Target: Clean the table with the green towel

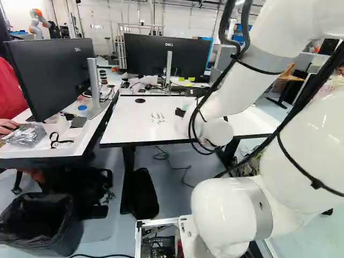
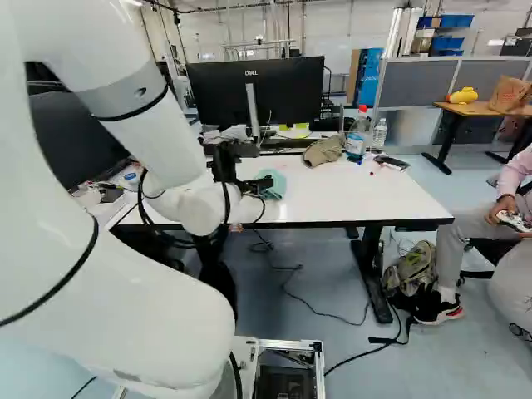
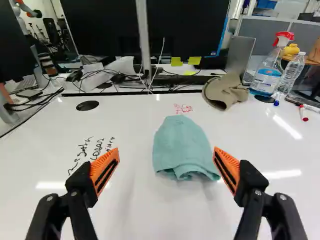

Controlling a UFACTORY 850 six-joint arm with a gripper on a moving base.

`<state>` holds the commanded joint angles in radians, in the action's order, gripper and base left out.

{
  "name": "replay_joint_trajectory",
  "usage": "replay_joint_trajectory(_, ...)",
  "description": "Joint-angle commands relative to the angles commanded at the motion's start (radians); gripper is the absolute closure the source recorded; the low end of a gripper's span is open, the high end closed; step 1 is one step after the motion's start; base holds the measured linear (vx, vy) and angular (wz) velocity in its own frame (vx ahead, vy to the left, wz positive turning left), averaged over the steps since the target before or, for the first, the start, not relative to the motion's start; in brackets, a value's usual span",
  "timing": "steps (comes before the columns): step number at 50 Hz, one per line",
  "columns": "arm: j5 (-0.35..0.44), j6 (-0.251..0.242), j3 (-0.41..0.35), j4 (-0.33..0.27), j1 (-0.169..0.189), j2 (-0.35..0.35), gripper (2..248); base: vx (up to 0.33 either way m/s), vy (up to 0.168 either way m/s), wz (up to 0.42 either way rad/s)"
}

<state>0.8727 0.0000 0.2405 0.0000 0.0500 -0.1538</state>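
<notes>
The gripper (image 3: 166,149) stands with its fingers wide apart, holding nothing; the green towel (image 3: 182,142) lies bunched on the table (image 3: 135,210), ahead of the gap between them. Black writing (image 3: 90,152) ahead and to one side and red marks (image 3: 183,108) beyond the towel remain, so gripping and wiping both seem left to do.

On the white rectangular table (image 3: 140,215) lies a crumpled teal cloth towel (image 3: 182,147) (brown fabric cap (image 3: 225,92) at its one o'clock).
</notes>
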Motion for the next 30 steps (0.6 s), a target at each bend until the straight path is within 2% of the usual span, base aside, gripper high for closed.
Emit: replay_joint_trajectory(30, 0.000, 0.000, 0.165, 0.000, 0.033, 0.171, 3, 0.000, 0.000, 0.000)
